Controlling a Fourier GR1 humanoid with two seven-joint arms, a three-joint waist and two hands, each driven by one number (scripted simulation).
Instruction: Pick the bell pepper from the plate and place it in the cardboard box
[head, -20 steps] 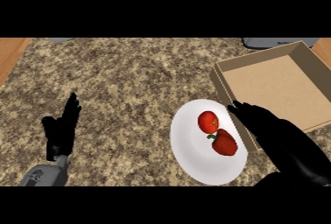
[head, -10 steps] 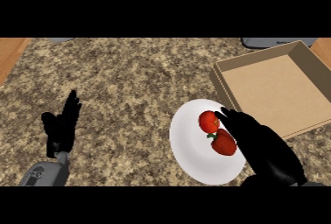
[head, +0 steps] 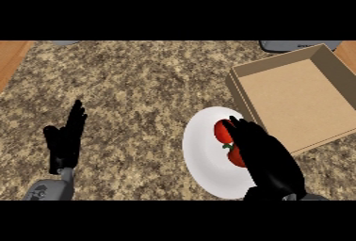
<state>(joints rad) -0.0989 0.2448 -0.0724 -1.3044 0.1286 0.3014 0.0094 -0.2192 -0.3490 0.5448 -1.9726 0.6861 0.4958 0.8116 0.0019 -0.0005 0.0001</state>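
The bell pepper (head: 224, 133) is lying on the white plate (head: 203, 155) at the lower right of the frame, partly covered by the right hand (head: 268, 162), whose fingers are reaching over it straight and together. The cardboard box (head: 299, 101) is sitting just beside the plate, upper right. The left hand (head: 65, 141) is resting open at lower left of the worktop (head: 139, 89).

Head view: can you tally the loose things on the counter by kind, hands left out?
Bell pepper: 1, red, on the plate, partly under the right robot hand
Tomato: 1, red, on the plate
Plate: 1, white
Cardboard box: 1, open
Total: 4
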